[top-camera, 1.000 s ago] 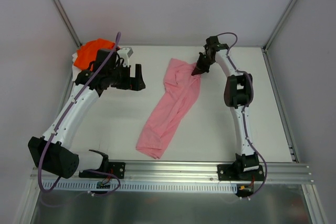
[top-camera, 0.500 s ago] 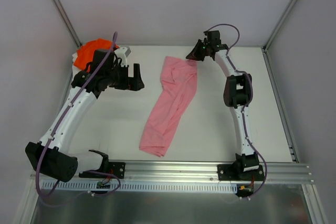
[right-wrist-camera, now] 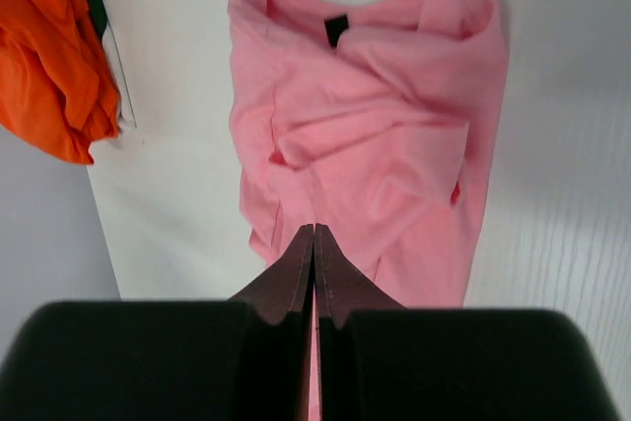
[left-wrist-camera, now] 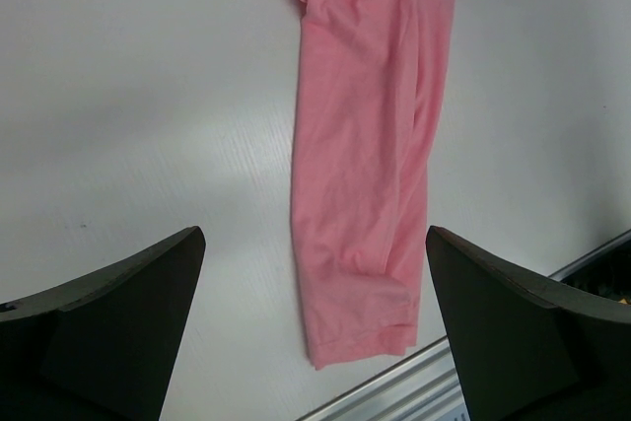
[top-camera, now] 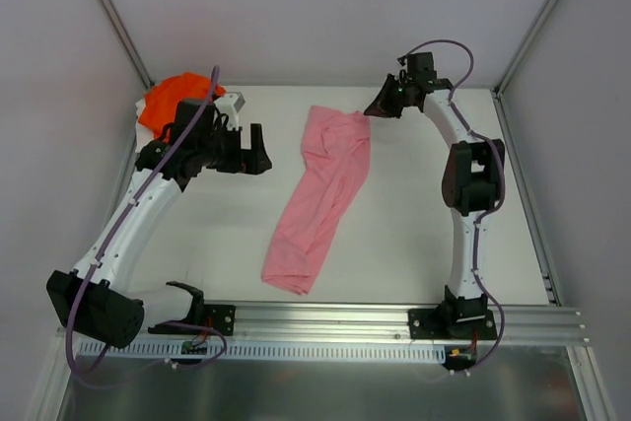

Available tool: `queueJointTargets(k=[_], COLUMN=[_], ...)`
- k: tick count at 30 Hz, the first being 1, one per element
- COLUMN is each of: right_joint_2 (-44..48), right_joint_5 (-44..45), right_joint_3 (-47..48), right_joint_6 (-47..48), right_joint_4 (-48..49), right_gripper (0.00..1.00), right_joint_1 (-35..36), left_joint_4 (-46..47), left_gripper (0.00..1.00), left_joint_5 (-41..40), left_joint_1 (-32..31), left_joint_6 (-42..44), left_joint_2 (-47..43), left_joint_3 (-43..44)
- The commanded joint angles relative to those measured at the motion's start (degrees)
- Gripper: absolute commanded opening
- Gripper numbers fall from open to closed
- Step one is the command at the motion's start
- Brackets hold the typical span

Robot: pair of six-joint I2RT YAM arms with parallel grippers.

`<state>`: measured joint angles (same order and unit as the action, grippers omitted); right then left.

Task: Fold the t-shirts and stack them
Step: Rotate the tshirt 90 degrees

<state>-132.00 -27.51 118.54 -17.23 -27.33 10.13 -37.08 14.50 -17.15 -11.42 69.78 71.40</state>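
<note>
Right gripper (top-camera: pixel 372 109), with its two dark fingers pressed flat together into a single wedge, sits in the upper right of the overhead view, just beside the top right corner of the plain light pink cloth t-shirt (top-camera: pixel 320 194). In its own wrist view the clenched tip (right-wrist-camera: pixel 314 234) points at the middle of that shirt (right-wrist-camera: pixel 365 135), and I cannot tell whether it touches the cloth. No fabric shows between the fingers.

The pink shirt lies as a long, narrow, rumpled strip on the white table (top-camera: pixel 414 224). It runs on a slant from the upper centre of the overhead view down toward the lower centre. Its neck end is at the top (a small black label (right-wrist-camera: pixel 336 29) shows inside the collar in the right wrist view). Its lower end stops just short of the silver metal rail (top-camera: pixel 325 317) along the bottom edge of the table.

Left gripper (top-camera: pixel 262 150) is in the upper left of the overhead view, left of the pink shirt and apart from it, with its black fingers spread wide and nothing between them. From its wrist camera the two fingers frame the lower corners of the picture (left-wrist-camera: pixel 314 244), and the pink strip (left-wrist-camera: pixel 365 145) runs down the centre between them, lying on the table.

The plain bright orange cloth t-shirt (top-camera: pixel 168 96) is bunched in a heap at the far upper left corner of the table, behind the left arm. It shows again at the upper left edge of the right wrist view (right-wrist-camera: pixel 54 66).
</note>
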Motion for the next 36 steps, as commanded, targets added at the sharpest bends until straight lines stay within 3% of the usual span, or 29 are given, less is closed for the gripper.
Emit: queueJointTargets(k=[1, 7, 16, 30, 36], right_joint_2=[7.37, 8.79, -0.79, -11.07, -16.7], right_joint_5=[0.78, 2.2, 3.16, 7.46, 10.36], right_joint_3=[-6.38, -11.4, -9.65, 3.53, 15.74], right_joint_6=[3.69, 5.37, 5.9, 4.93, 5.02], right_joint_4=[-4.04, -8.96, -13.18, -16.7, -18.89], right_gripper=[0.0, 0.0, 0.0, 0.0, 0.0], right_joint_1=[1.73, 4.55, 6.39, 7.36, 7.18], left_joint_4=[3.77, 7.1, 7.82, 2.89, 0.34], left_gripper=[0.99, 0.99, 0.99, 0.99, 0.99], left_joint_5=[1.58, 4.92, 7.91, 5.36, 4.57], left_joint_1=[0.45, 0.45, 0.36, 0.54, 0.54], left_joint_6=[-0.97, -1.5, -0.63, 1.14, 1.49], left_joint_2=[-0.52, 2.2, 4.75, 1.85, -0.25], left_joint_3=[-0.99, -2.14, 0.94, 1.99, 1.56])
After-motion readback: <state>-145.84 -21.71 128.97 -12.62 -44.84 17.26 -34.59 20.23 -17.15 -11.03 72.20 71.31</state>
